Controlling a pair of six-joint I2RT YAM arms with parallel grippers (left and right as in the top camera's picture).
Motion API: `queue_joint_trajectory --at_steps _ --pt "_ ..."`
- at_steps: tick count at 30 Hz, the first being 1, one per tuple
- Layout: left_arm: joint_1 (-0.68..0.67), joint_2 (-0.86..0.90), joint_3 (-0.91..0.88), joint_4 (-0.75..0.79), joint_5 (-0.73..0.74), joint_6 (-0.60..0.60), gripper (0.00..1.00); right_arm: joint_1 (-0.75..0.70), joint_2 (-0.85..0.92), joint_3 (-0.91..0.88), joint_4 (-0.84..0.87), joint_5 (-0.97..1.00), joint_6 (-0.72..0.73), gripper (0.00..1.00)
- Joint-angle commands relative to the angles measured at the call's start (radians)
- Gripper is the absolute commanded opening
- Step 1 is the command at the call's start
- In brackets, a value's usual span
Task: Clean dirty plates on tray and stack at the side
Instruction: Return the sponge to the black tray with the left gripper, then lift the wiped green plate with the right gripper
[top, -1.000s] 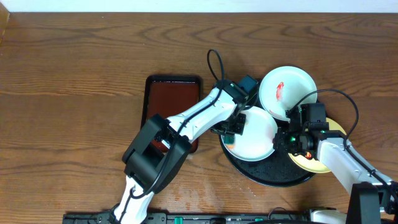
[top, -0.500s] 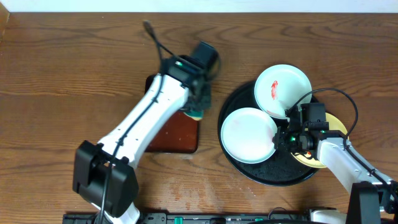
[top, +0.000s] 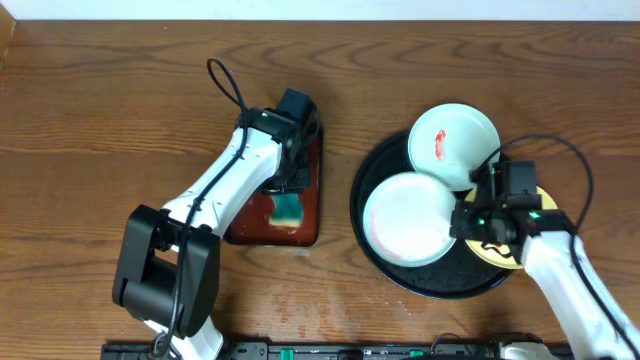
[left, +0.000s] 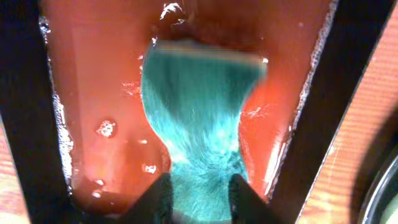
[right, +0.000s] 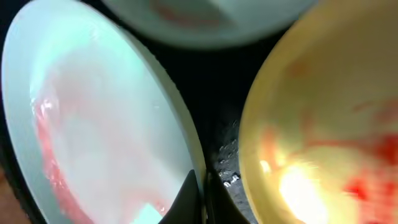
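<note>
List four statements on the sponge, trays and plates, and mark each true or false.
1. The sponge lies in the reddish-brown tray. True.
2. The yellow plate is stacked on the wood beside the black tray. False: it rests at the black tray's right side, with nothing stacked on it.
3. The right gripper is shut on the near mint plate at its rim. True.
4. The far mint plate is spotless. False: it carries a red smear.

Black tray (top: 430, 282) crowded w/ plates (top: 405, 220); L arm (top: 225, 185) spans red-brown tray (top: 311, 200); tabletop (top: 90, 120) open far left.
</note>
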Motion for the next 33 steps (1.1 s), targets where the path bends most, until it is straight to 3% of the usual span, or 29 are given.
queue_joint_trajectory --at_steps 1,10,20,23,33 --pt "0.004 -0.056 0.026 -0.014 -0.005 0.005 0.39 0.060 -0.121 0.046 -0.014 0.180 -0.011 0.01" --pt "0.004 -0.267 0.026 -0.043 -0.005 0.005 0.50 0.282 -0.296 0.047 -0.001 0.616 -0.001 0.01" --pt "0.004 -0.509 0.026 -0.045 -0.005 0.005 0.62 0.634 -0.299 0.051 0.026 1.093 -0.079 0.01" --pt "0.004 -0.542 0.026 -0.054 -0.005 0.005 0.82 0.724 -0.294 0.051 0.058 1.147 -0.161 0.01" --pt "0.004 -0.545 0.026 -0.066 -0.005 0.005 0.82 0.855 -0.293 0.051 0.191 1.188 -0.471 0.01"
